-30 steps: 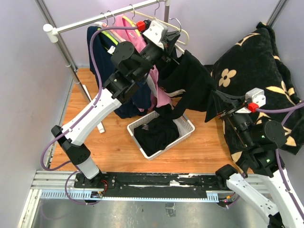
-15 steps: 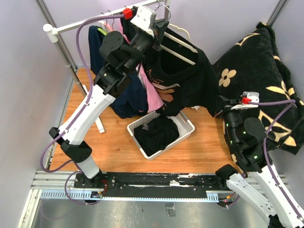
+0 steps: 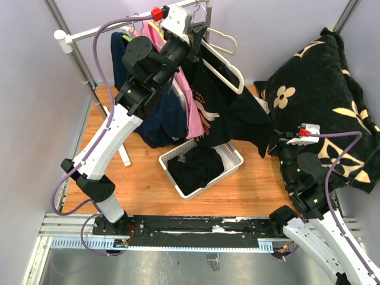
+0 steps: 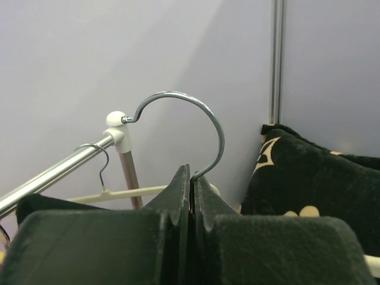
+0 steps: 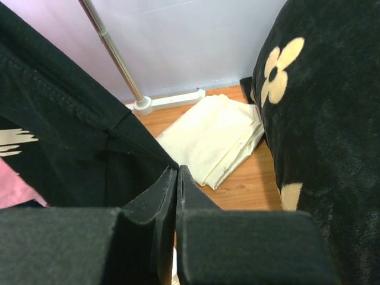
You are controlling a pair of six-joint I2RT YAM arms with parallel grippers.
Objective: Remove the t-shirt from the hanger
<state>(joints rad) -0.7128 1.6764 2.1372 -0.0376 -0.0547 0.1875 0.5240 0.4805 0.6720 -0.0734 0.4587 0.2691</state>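
A black t-shirt (image 3: 234,116) hangs in the air above a wooden floor (image 3: 113,178), draped from a white hanger (image 3: 228,66) at the top and stretched out towards the right. Part of the hanger shows bare above the fabric. The shirt front carries a pale print, too crumpled to read.

The jaws of the left arm (image 3: 119,130) are pressed together on the hanger's metal hook (image 4: 199,110), holding it up near a silver clothes rail (image 3: 107,27). The jaws of the right arm (image 3: 312,196) are pressed together too, pinching an edge of the t-shirt's black fabric low on its right side.

A pink garment (image 3: 191,98) and a navy garment (image 3: 160,119) hang on the rail just beside the t-shirt. Below it, a white basket (image 3: 233,155) sits on the floor with dark clothes inside. A folded cream cloth (image 5: 214,136) lies on the floor by the foot of a rail post. To the right, a black blanket (image 3: 320,101) with cream flower shapes covers something bulky. No brand names or labels can be read anywhere.
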